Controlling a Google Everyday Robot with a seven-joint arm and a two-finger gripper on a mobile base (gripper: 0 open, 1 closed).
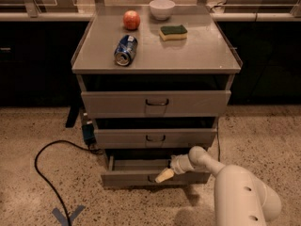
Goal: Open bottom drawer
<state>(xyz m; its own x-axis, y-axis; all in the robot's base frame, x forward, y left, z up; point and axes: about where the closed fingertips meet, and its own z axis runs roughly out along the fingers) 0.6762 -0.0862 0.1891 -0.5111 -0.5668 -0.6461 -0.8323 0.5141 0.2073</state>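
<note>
The bottom drawer (pixel 127 178) is the lowest and slimmest of three grey drawers in a metal cabinet. It stands partly pulled out, with a strip of its tray showing behind the front panel. My gripper (pixel 163 176) is at the middle of the drawer's front, where the handle sits, and it hides the handle. My white arm (pixel 240 192) reaches in from the lower right.
The middle drawer (pixel 155 138) and the top drawer (pixel 155 102) are slightly out. On the cabinet top (pixel 202 55) lie a red apple (pixel 131 19), a white bowl (pixel 162 7), a green sponge (pixel 173 32) and a tipped can (pixel 125 50). A black cable (pixel 42 173) loops over the floor at left.
</note>
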